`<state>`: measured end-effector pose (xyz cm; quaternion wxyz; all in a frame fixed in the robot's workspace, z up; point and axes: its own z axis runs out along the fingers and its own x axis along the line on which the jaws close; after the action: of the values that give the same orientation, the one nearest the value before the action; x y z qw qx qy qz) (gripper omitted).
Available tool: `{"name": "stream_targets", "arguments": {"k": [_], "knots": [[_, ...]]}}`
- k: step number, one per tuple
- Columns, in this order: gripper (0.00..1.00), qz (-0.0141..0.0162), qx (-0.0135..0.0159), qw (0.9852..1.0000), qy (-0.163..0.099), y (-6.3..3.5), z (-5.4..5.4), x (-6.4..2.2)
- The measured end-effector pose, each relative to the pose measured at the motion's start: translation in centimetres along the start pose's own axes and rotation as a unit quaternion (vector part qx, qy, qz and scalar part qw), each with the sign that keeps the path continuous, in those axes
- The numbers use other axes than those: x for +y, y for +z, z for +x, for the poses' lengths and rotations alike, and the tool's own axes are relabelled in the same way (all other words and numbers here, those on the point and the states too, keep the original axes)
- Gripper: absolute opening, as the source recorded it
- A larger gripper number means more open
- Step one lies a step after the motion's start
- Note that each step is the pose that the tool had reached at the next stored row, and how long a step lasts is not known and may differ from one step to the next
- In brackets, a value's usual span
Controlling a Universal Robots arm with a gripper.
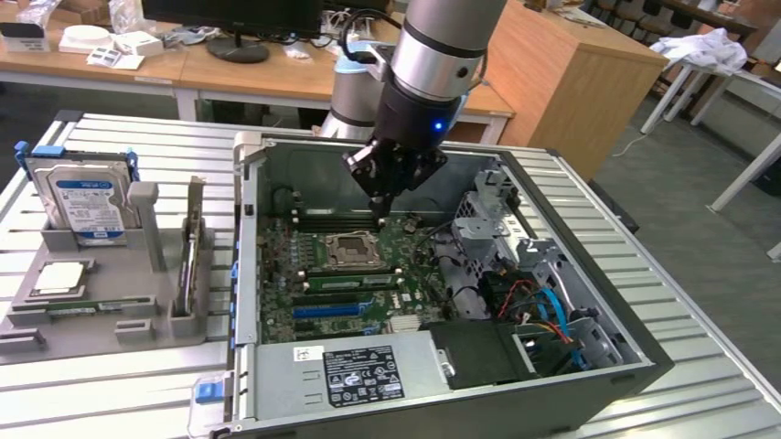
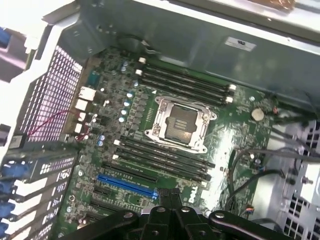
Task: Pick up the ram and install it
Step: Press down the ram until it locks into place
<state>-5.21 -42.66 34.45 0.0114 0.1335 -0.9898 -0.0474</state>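
While the open computer case point(image 1: 586, 302) sits in the middle, the gripper point(image 1: 382, 207) hangs over its far memory slots with fingers pressed together, holding nothing. Well apart, the ram point(image 1: 83, 309) stands on edge in the gray tray point(image 1: 137, 322) on the exterior view's left.

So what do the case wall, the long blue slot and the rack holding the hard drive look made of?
Case wall: bare sheet metal by its dull grey sheen and folded edges. Blue slot: probably moulded plastic, matte and evenly coloured. Rack: likely matte grey plastic, possibly printed; unclear.
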Motion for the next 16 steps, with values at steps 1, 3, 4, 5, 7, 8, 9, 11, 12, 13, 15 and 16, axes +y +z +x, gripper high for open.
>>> {"name": "stream_targets", "arguments": {"k": [1, 3, 4, 5, 7, 8, 9, 11, 12, 13, 15, 16], "knots": [[0.11, 0.0002, -0.0003, 1.0, 0.004, 0.0, 0.0, 0.0], [0.11, 0.0003, -0.0005, 1.0, 0.005, 0.01, 0.0, 0.01], [0.11, 0.0007, -0.0004, 1.0, 0.005, 0.02, 0.0, 0.01], [0.11, 0.0013, -0.0002, 1.0, 0.005, 0.02, 0.0, 0.01], [0.11, 0.0023, 0.0001, 1.0, 0.006, 0.01, 0.0, 0.01], [0.11, 0.0023, 0.0001, 1.0, 0.006, 0.01, 0.0, 0.01], [0.11, 0.0023, 0.0001, 1.0, 0.005, 0.01, 0.0, 0.01], [0.11, 0.0023, -0.0003, 1.0, 0.009, 0.01, 0.0, 0.01], [0.11, 0.0022, -0.0008, 0.9999, 0.015, 0.01, 0.0, 0.01], [0.11, 0.0022, -0.0014, 0.9998, 0.022, 0.01, 0.0, 0.01], [0.11, 0.002, -0.0028, 0.9993, 0.036, 0.01, 0.0, 0.01], [0.11, 0.0019, -0.0037, 0.999, 0.045, 0.02, 0.0, 0.01]]}}
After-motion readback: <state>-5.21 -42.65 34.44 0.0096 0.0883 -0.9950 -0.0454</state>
